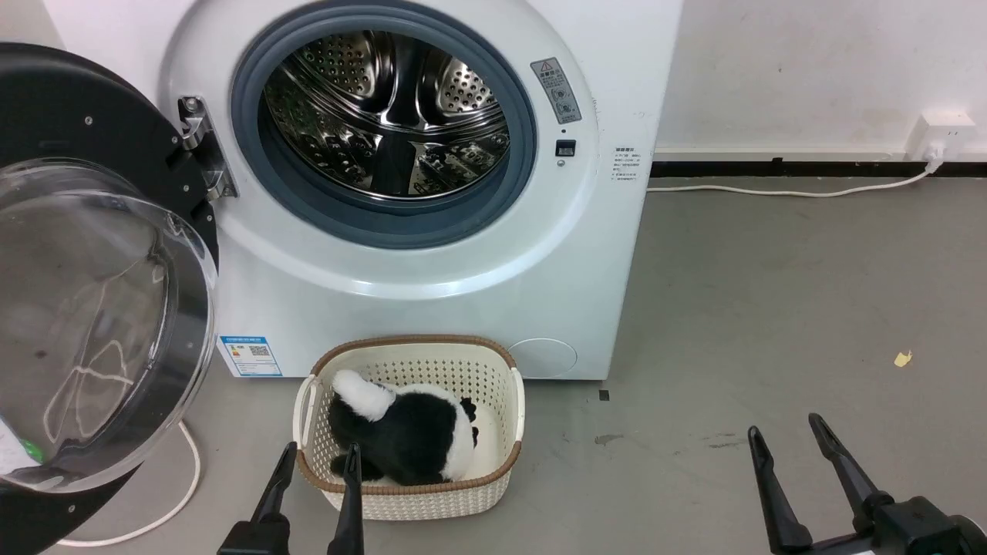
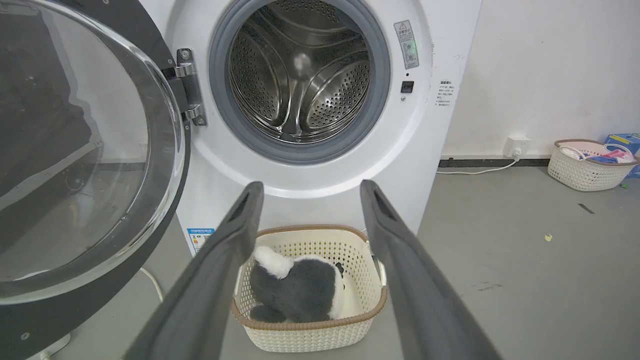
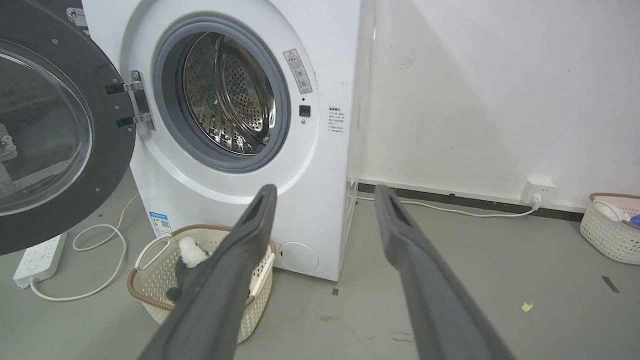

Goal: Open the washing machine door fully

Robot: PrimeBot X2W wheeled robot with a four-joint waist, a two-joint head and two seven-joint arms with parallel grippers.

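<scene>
The white washing machine (image 1: 432,308) (image 2: 320,170) (image 3: 310,165) stands against the wall with its steel drum exposed. Its washing machine door (image 1: 85,293) (image 2: 75,165) (image 3: 55,130), black-rimmed with a bulging clear glass bowl, is swung wide out to the left on its hinge. My left gripper (image 1: 320,455) (image 2: 306,187) is open and empty, low at the front, over the near rim of a cream basket. My right gripper (image 1: 786,432) (image 3: 322,192) is open and empty over bare floor at the lower right. Neither touches the door.
A cream basket (image 1: 501,455) (image 2: 370,310) (image 3: 150,280) holding a black-and-white plush toy (image 1: 409,435) sits on the floor before the machine. A white cable (image 1: 185,478) loops under the door; a power strip (image 3: 37,260) lies left. Another basket (image 2: 585,167) stands far right by the wall.
</scene>
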